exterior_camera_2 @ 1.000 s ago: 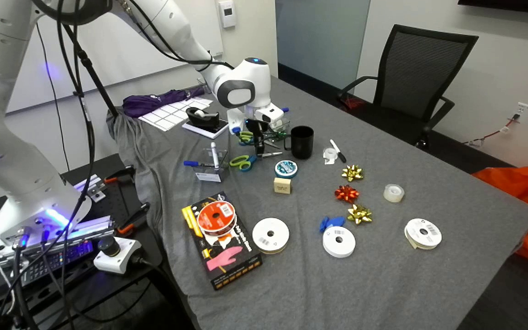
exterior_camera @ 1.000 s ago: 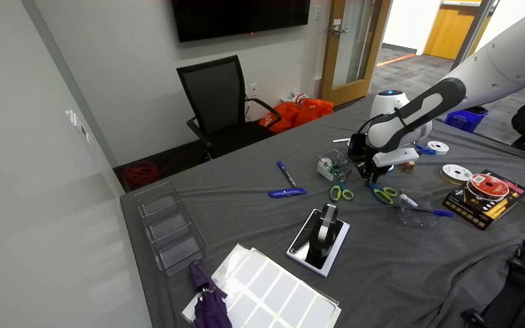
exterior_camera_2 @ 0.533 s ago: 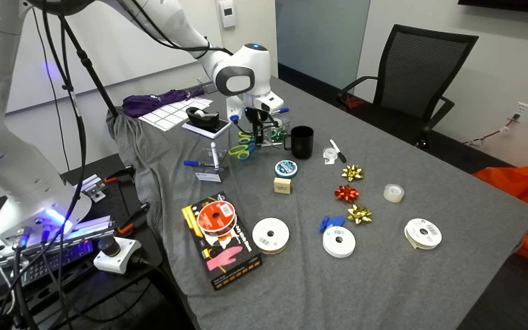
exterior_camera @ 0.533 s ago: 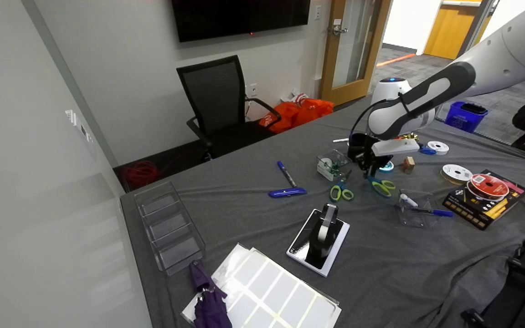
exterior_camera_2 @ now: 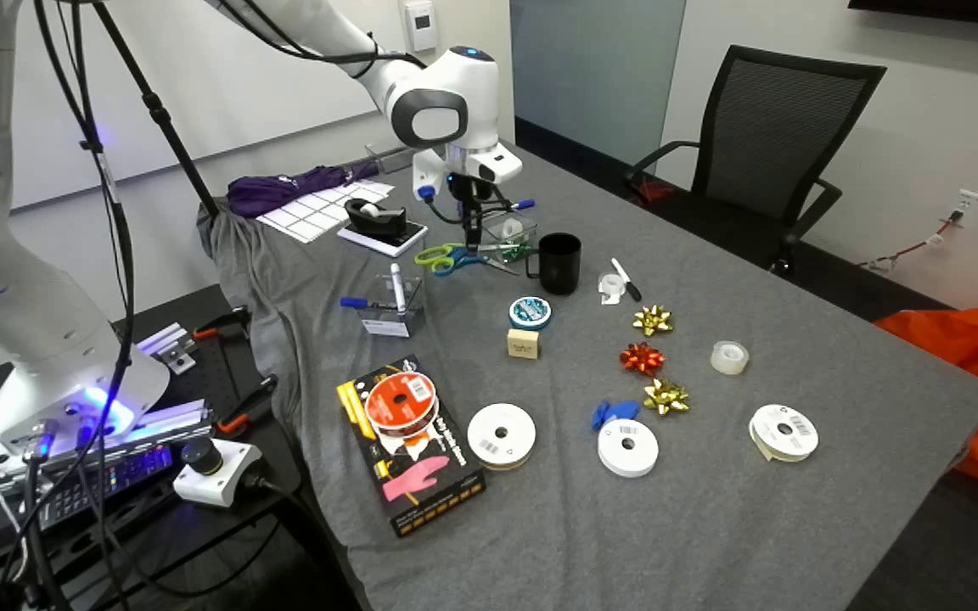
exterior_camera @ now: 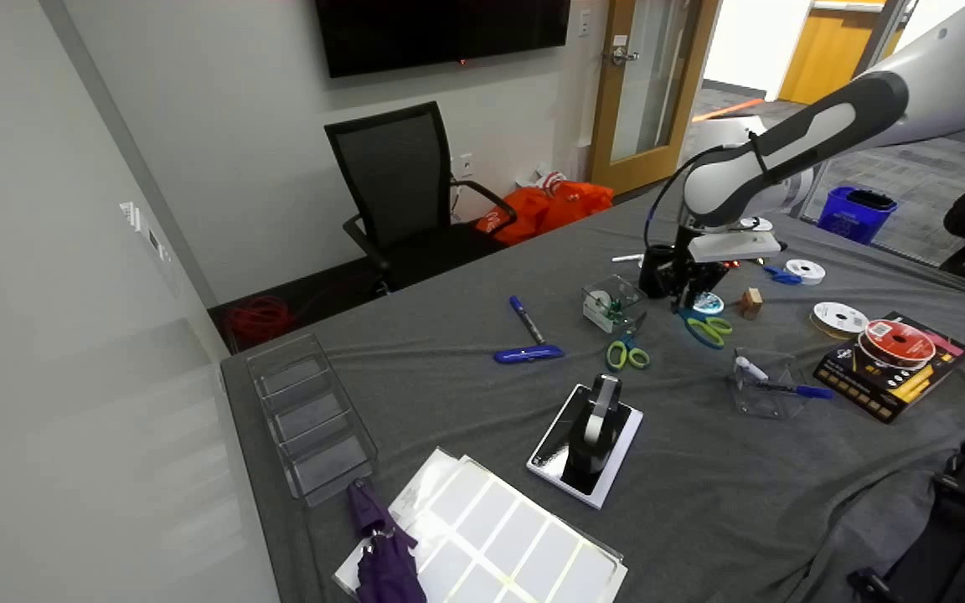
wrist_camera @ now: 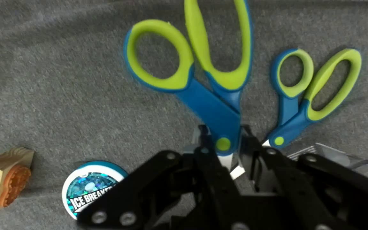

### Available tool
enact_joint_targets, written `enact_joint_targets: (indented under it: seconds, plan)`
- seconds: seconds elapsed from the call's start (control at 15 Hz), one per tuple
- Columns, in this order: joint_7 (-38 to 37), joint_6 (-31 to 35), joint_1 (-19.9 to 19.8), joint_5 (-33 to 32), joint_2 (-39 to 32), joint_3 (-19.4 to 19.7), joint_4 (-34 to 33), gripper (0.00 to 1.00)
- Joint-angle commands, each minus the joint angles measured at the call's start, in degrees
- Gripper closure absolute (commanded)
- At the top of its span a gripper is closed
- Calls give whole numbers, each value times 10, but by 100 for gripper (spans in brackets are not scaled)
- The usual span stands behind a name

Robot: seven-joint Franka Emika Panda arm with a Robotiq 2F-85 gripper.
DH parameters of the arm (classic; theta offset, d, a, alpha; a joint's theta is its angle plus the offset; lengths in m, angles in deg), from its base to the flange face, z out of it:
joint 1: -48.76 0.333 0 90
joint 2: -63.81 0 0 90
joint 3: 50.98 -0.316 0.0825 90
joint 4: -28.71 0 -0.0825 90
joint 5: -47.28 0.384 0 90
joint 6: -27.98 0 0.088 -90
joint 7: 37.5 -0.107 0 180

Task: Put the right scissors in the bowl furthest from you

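The right scissors, with lime-green and blue handles, hang in my gripper (wrist_camera: 225, 134). In the wrist view the jaws close around the blue part at the pivot of the right scissors (wrist_camera: 208, 103), handles pointing away. They look larger than the pair below, so they are raised above the table. In the exterior views the gripper (exterior_camera: 688, 306) holds the right scissors (exterior_camera: 707, 332) near the black mug. A similar second pair of scissors (wrist_camera: 294, 124) lies on the table, also in an exterior view (exterior_camera: 628, 342). No round whitish bowl shows; it is hidden or out of view.
A clear box (exterior_camera: 612, 303) with tape and a green bow stands beside the black mug (exterior_camera_2: 559, 263). A clear box with markers (exterior_camera: 767, 385) stands nearby. A mint tin (exterior_camera_2: 530, 313) and wooden stamp (exterior_camera_2: 523, 344) lie close. A compartment tray (exterior_camera: 312, 419) stands at the table's edge.
My gripper has risen and lifted the right scissors with it. In an exterior view they move up toward the second pair and overlap it. The other objects stay put.
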Motion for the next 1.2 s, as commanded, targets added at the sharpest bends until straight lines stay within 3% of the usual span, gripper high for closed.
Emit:
enact_joint_targets:
  seconds: [0.0,0.53,1.13]
  plan:
    - [11,-31,-8,11,47,-9,37,94]
    - [5,-64,-6,48,83,-23,55,94]
    - [-131,-205,11,132,34,-42,-80,94]
